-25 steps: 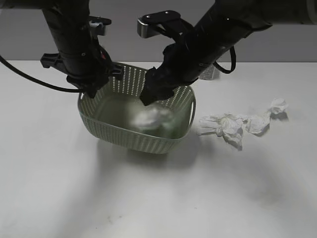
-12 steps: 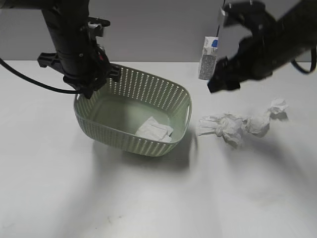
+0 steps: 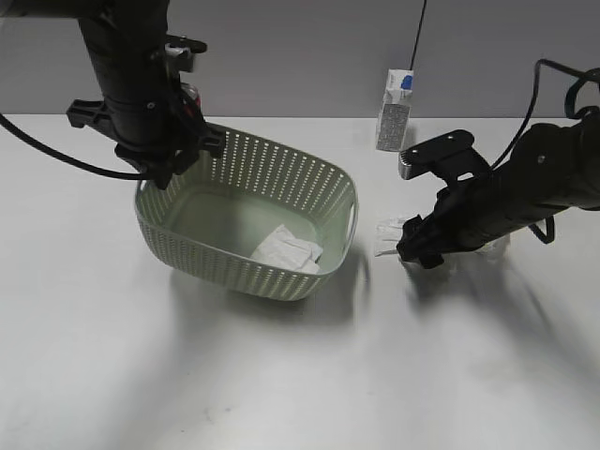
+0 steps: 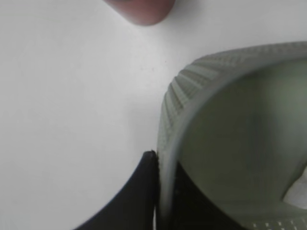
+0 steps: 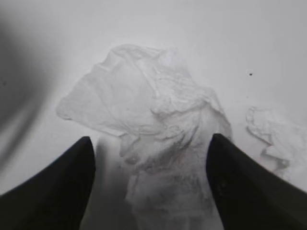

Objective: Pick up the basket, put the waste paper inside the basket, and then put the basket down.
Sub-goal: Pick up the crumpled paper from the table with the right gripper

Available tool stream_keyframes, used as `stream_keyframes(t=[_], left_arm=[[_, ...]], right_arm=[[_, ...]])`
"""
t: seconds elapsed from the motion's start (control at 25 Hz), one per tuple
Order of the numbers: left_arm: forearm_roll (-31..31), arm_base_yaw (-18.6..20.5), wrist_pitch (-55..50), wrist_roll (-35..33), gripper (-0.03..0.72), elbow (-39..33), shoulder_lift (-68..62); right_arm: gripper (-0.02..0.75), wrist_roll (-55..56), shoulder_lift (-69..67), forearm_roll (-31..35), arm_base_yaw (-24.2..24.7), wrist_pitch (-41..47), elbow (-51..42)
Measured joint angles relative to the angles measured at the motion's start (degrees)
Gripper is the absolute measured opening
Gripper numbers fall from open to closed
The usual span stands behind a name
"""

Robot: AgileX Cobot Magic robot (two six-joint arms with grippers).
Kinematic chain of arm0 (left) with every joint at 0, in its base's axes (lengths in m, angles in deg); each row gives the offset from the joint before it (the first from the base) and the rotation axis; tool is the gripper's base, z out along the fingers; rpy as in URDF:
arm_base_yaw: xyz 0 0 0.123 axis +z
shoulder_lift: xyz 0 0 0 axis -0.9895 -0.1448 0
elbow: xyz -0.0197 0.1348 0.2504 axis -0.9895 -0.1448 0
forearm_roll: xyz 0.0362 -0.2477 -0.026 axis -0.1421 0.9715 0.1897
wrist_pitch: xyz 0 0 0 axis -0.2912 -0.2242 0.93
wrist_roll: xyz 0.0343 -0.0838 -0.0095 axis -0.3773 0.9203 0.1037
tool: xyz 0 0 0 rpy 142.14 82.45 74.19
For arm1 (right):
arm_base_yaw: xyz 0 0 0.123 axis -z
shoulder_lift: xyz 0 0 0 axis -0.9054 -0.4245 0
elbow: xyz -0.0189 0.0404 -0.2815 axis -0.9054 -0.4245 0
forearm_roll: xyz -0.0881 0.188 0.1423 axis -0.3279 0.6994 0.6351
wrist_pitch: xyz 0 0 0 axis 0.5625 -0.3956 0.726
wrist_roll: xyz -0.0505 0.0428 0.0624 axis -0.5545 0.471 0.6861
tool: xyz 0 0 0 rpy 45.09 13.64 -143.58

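Straddling a crumpled wad of waste paper [image 5: 158, 124] at centre-right of the exterior view, the right gripper [image 5: 151, 187] is spread; light and soft, it should pinch mid-bulk, while the left gripper [image 4: 160, 191] clamps the basket [image 3: 246, 266] rim.

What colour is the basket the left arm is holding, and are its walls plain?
Pale sage green basket; walls perforated with rows of small slots. Clearest in the exterior view.

Looks like a lab bench: bare white table [image 3: 281, 375], plain grey wall [image 3: 300, 56], two cabled black robot arms.
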Motion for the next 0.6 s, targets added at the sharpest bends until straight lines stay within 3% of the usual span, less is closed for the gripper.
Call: stream_keyframes(t=[0.2, 0.32, 0.4, 0.6], left_arm=[[-0.01, 0.00, -0.05, 0.00, 0.000, 0.00, 0.00], [-0.05, 0.00, -0.11, 0.00, 0.000, 0.00, 0.00], [-0.05, 0.00, -0.17, 0.00, 0.000, 0.00, 0.00], [0.01, 0.00, -0.17, 0.00, 0.000, 0.00, 0.00]], right_arm=[[0.375, 0.00, -1.49, -0.06, 0.00, -1.08, 0.00], [0.129, 0.00, -1.08, -0.06, 0.00, -0.14, -0.05], [0.037, 0.00, 1.05, -0.06, -0.01, 0.87, -0.17], [0.005, 0.00, 13.42, 0.15, -2.34, 1.25, -0.09]])
